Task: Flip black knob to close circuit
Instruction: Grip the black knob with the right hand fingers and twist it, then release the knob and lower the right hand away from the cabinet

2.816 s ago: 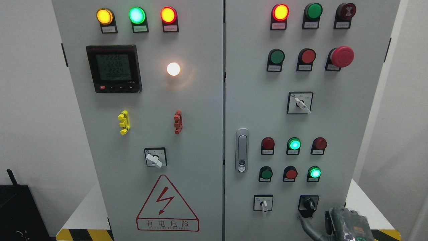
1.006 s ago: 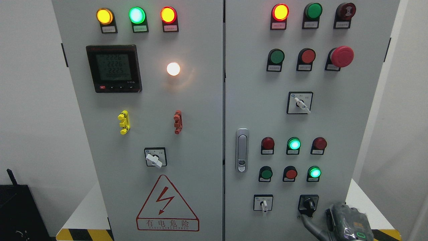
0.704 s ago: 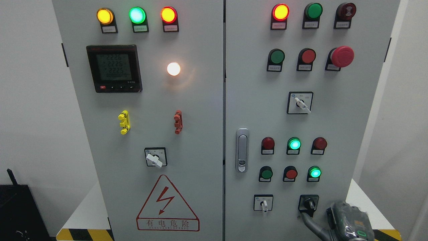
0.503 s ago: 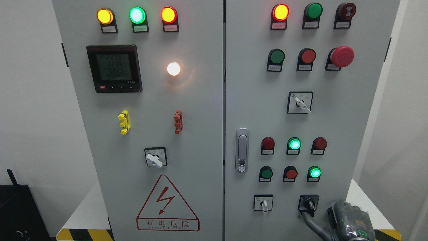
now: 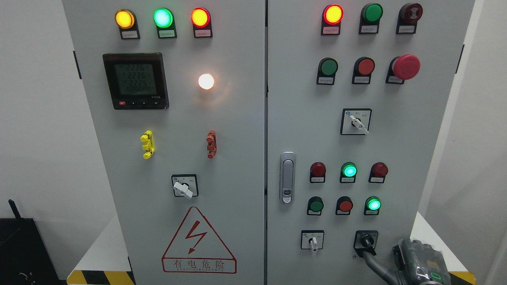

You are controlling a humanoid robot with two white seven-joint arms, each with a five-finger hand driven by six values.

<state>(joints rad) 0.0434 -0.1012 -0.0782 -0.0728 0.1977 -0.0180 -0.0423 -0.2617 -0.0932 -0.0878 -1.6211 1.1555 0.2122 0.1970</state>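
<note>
The black knob (image 5: 366,240) is sitting at the lower right of the cabinet's right door (image 5: 396,150), just up and to the left of the right hand (image 5: 420,265), which is coming in at the bottom right corner. One grey finger (image 5: 376,264) is reaching up from the hand toward the knob, its tip lying right at the lower edge of the knob's black plate; whether it is actually touching is hard to make out. The other fingers are bunched under the hand's dark back and are being cut off by the bottom edge, so I cannot tell whether the fingers are open or closed. Nothing is showing as gripped.

Left of the finger, a small white switch (image 5: 313,242) is pointing down in its square frame. Above the fingers, a green lamp (image 5: 373,204) is glowing, with a red button (image 5: 345,205) beside it. The small labels under the lamps are too fine to read. Only the back of the hand and a green light on it are showing clearly.
</note>
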